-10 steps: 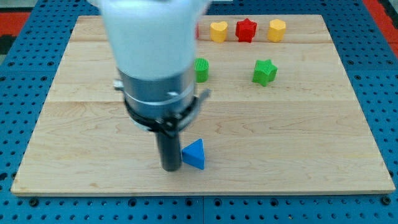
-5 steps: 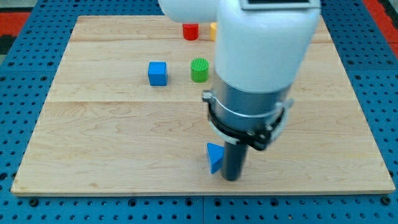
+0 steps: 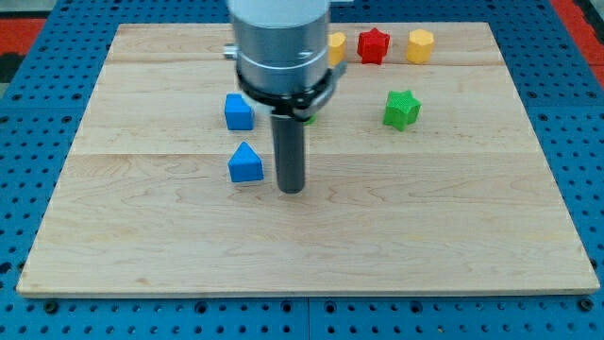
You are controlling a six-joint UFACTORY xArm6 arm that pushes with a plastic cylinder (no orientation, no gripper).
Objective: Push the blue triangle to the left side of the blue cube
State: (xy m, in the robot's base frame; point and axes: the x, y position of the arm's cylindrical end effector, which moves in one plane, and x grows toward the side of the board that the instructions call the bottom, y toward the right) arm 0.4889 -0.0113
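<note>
the blue triangle (image 3: 245,163) has moved up from the board's bottom edge, now upright just below the blue cube (image 3: 239,111); my tip (image 3: 292,189), a clawless rod, stands just right of it.

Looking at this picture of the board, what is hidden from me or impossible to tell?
- The green block behind the arm: only a sliver shows in the camera view, shape unreadable.
- The yellow block at the view's top: its left part is covered by the arm, so its shape is unclear.
- Anything else behind the arm's body near the top edge.
- Whether my tip touches the blue triangle: a small gap seems to show, uncertain.
</note>
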